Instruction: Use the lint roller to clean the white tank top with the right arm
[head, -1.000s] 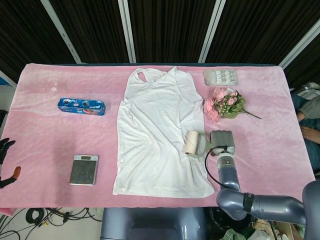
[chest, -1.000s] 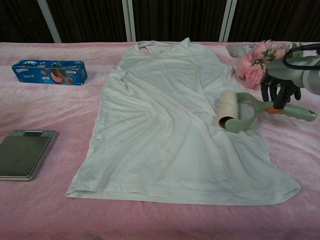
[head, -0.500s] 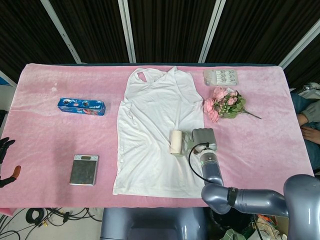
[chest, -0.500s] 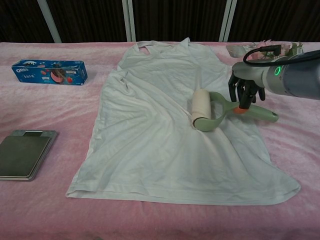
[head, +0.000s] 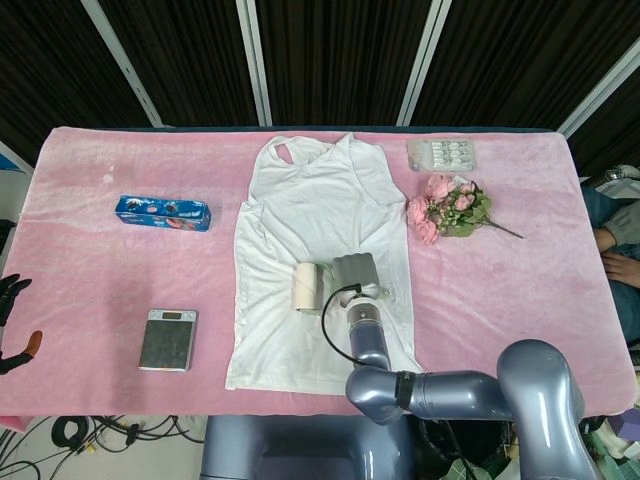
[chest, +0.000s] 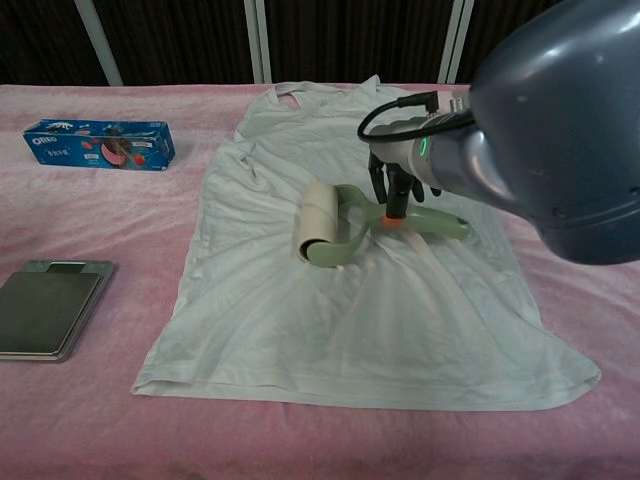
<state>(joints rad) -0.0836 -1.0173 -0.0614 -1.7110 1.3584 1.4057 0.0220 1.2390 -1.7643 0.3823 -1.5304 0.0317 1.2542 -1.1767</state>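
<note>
While your right hand (chest: 398, 185) has its dark fingers (chest: 381, 182) curled down onto the green handle of the lint roller (chest: 345, 224), you hold it close to where the handle meets the fork, and that looks the best place: the roller reads as light, stiff plastic, so a grip near the drum should keep it from twisting. The drum lies on the middle of the white tank top (chest: 330, 260), with the handle running off toward the top's right edge. The roller's long axis runs across the garment, handle right, drum left, and the drum's own axis runs along the garment. The tank top is thin, soft cloth, already creased around the drum; I expect it to bunch or drag with the sticky paper, so press lightly. Your left hand (head: 12, 322) hangs well away from the tank top at the table's left end, fingers apart, holding nothing.
</note>
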